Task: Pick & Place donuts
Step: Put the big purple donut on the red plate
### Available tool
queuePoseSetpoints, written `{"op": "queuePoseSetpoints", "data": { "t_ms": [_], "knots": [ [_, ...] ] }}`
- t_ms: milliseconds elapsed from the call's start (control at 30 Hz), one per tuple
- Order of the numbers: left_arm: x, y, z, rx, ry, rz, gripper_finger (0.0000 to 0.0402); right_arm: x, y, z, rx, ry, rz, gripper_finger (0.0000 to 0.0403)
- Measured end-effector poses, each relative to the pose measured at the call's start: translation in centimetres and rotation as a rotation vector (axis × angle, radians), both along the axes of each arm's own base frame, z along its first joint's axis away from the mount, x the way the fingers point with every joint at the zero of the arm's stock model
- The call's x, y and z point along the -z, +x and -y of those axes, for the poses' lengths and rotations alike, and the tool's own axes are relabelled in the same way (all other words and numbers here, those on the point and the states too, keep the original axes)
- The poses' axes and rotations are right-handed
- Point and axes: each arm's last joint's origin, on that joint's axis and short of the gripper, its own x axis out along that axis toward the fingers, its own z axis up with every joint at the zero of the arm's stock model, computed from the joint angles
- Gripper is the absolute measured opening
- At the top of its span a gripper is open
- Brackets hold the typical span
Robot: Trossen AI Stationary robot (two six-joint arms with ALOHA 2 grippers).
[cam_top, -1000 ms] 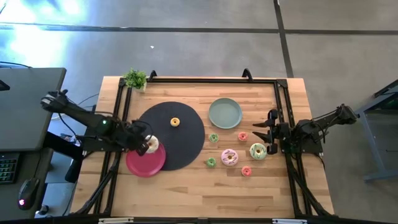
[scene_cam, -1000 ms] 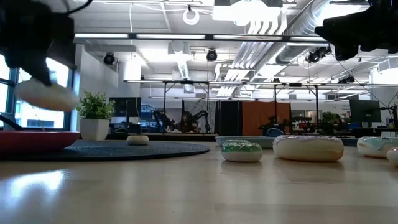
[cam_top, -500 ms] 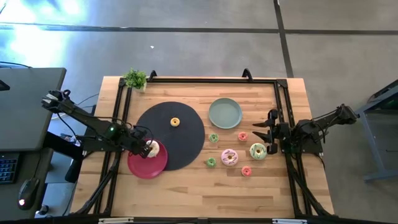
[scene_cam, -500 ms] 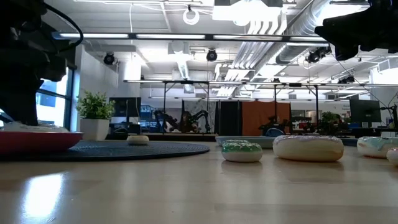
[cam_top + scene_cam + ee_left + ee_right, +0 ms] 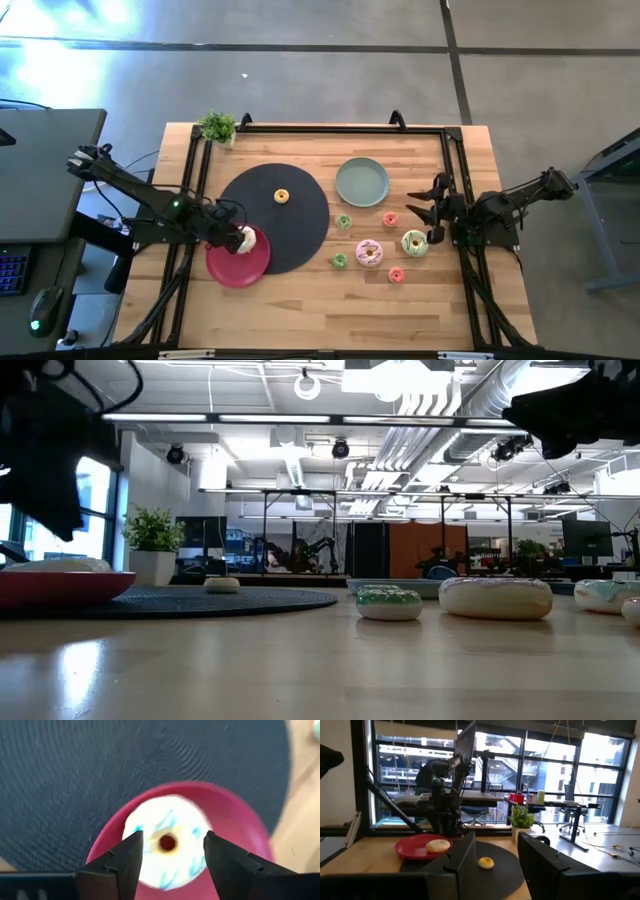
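Since a second ago the white donut (image 5: 245, 239) has gone from hanging in the left hand (image 5: 237, 238) above the red plate (image 5: 236, 262) to lying on that plate, at the plate's 12 o'clock edge beside the black mat (image 5: 290, 232). Seen from the left wrist, the left hand's fingers (image 5: 125, 862) stand apart on either side of the white donut (image 5: 167, 845), not pressing it, so the hand is open around it; the low view shows the donut (image 5: 60, 565) resting on the plate (image 5: 60, 585). From the table's centre the red plate sits at about 8 o'clock, overlapping the mat's rim. A tiny orange donut (image 5: 281, 196) lies on the mat. The sage plate (image 5: 361, 181) lies at 2 o'clock of the mat, bare. The pink donut (image 5: 369, 252) and the pale-green donut (image 5: 414, 242) lie on the table at 4 o'clock of the mat, with tiny green ones (image 5: 343, 221) (image 5: 339, 261) and tiny red ones (image 5: 390, 220) (image 5: 396, 274) scattered near them. The right hand (image 5: 428, 213) waits at the table's 3 o'clock edge, just beside the pale-green donut, its fingers (image 5: 462, 855) partly open with nothing between them. A potted plant (image 5: 217, 126) stands at the table's 11 o'clock corner.
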Motion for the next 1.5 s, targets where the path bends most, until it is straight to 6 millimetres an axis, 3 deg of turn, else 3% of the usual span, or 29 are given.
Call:
{"op": "queuePoseSetpoints", "data": {
  "t_ms": [167,467,800,967,1133,1333,1500],
  "knots": [
    [-2.5,0.4,0.0,0.018,0.061,0.053,0.0204,-0.3,-0.1,0.0,-0.002,0.009,0.028,0.0138],
    [-4.4,2.1,0.3,0.091,0.287,0.277,0.0204,-1.4,0.8,-0.1,0.005,0.0,-0.023,0.0138],
    [-5.4,4.2,0.1,0.049,0.321,0.427,0.0204,-3.2,5.7,-1.1,-0.021,-0.077,-0.353,0.0138],
    [-5.0,4.9,0.3,0.097,0.346,0.402,0.0204,-3.6,8.3,-2.1,-0.127,-0.002,-0.534,0.014],
    [-4.6,5.2,0.4,0.113,0.364,0.374,0.0204,-2.3,10.6,-3.2,-0.23,0.083,-0.719,0.0183],
    [-4.4,5.3,0.5,0.116,0.366,0.367,0.0204,0.9,12.6,-3.9,-0.248,0.069,-0.89,0.0248],
    [-4.4,5.3,0.5,0.118,0.367,0.366,0.0204,4.0,13.5,-4.1,-0.208,0.094,-1.028,0.026]
  ]
}}
